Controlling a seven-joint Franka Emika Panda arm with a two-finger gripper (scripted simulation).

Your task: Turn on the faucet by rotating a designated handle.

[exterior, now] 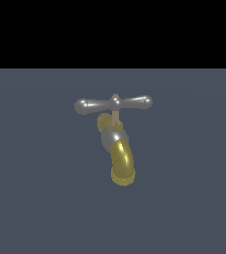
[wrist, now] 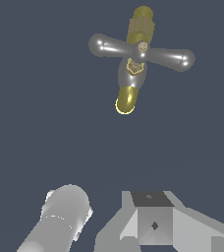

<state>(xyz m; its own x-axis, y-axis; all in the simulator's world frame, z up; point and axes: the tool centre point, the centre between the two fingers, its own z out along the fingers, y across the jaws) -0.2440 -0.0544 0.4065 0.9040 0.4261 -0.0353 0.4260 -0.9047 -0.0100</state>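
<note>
The faucet stood mid-worktop, its handle untouched; the pincer, its state impossible to tell, hung well apart and risked nudging the spout instead.

The faucet is framed by the exterior view from the front and slightly above, at middling range, with the spout aimed toward the lens and the handle laid crosswise. From the wrist, the same faucet is looked down on from well above, far ahead of the jaws, with the gripper partly seen in the near foreground. Faucet, handle and grey floor are shared by both views.
</note>
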